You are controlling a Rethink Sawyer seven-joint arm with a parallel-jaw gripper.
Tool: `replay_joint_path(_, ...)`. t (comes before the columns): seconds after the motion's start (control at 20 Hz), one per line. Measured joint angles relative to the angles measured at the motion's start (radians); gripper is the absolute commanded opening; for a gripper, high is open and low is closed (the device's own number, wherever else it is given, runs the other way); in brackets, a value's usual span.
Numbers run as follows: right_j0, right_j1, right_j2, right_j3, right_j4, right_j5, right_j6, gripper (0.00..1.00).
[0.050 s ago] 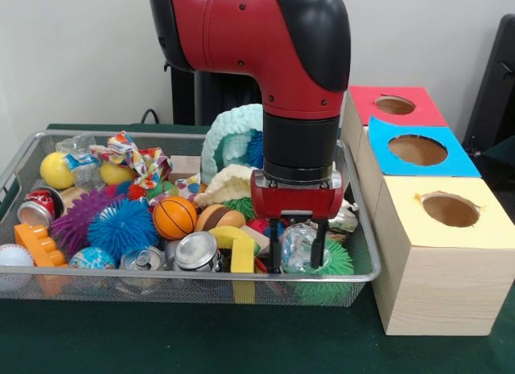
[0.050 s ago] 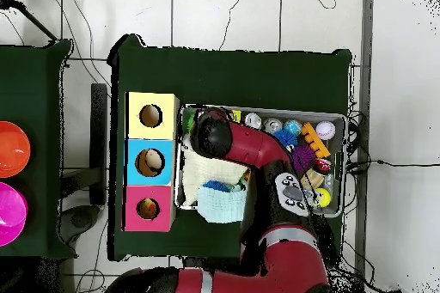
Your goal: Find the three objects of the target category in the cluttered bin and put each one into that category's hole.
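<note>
My claw [image 1: 297, 245] hangs low in the wire bin [image 1: 16, 166], its fingers set apart on either side of a crumpled clear plastic piece [image 1: 296, 247] that lies on a green spiky ball [image 1: 338, 263]. Just beside the claw lie a yellow block [image 1: 239, 247] and a silver can [image 1: 195, 251]; the wooden box with the yellow-topped hole [image 1: 450, 209], blue-topped hole [image 1: 417, 150] and red-topped hole [image 1: 394, 105] stands on its other side, on the green desk [image 1: 201, 342].
</note>
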Motion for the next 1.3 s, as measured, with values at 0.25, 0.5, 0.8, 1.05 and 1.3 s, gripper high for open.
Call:
replay_joint_path(0.25, -0.003, 0.002, 0.000, 0.001, 0.000, 0.000, 0.000, 0.00)
replay_joint_path(0.5, -0.018, -0.001, 0.000, 0.010, 0.000, 0.000, 0.000, 0.00)
replay_joint_path(0.8, -0.045, -0.030, 0.000, 0.051, 0.000, 0.014, 0.000, 0.00)
replay_joint_path(1.05, -0.055, -0.059, -0.005, 0.068, -0.012, 0.056, 0.000, 0.00)
replay_joint_path(1.3, -0.061, -0.093, -0.006, 0.072, -0.030, 0.112, 0.000, 0.00)
